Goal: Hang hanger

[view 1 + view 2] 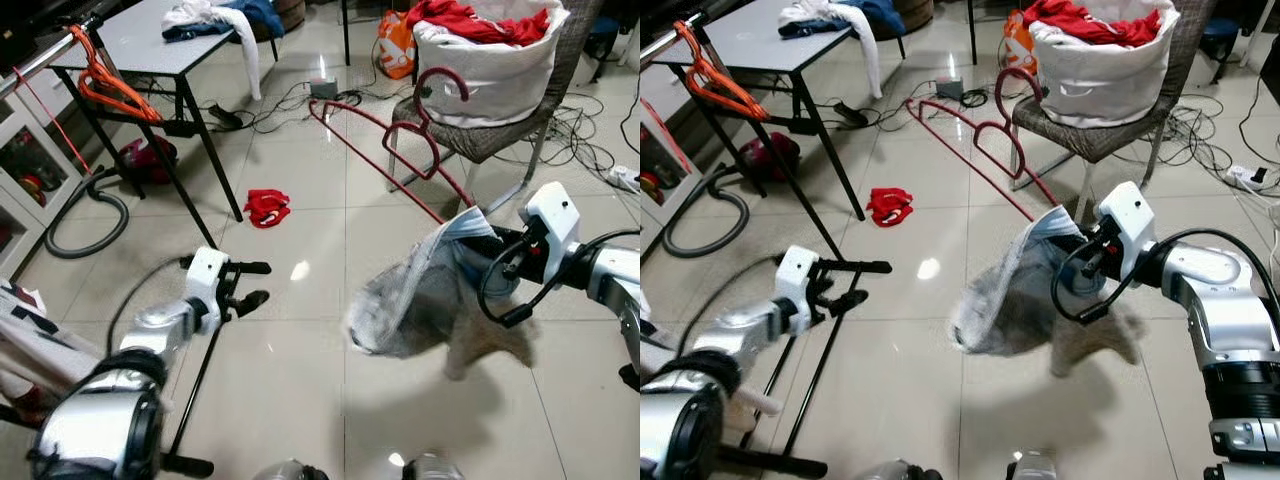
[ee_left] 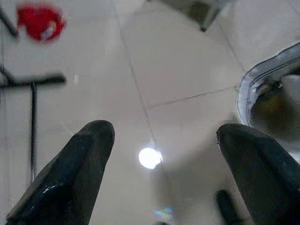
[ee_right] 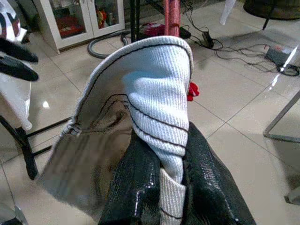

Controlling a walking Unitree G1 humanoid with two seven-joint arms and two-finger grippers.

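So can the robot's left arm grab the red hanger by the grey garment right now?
Probably not. The left gripper is open, but the red hanger is held up in the air with the grey garment pinched in the right gripper.

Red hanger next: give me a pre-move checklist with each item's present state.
1. Right gripper shut on grey garment: ok.
2. Garment clear of floor: ok.
3. Red hanger inside garment: not ok, it is in the air at the garment, hook up.
4. Left gripper free, fingers apart: ok.
5. Rail with orange hangers in view: ok.
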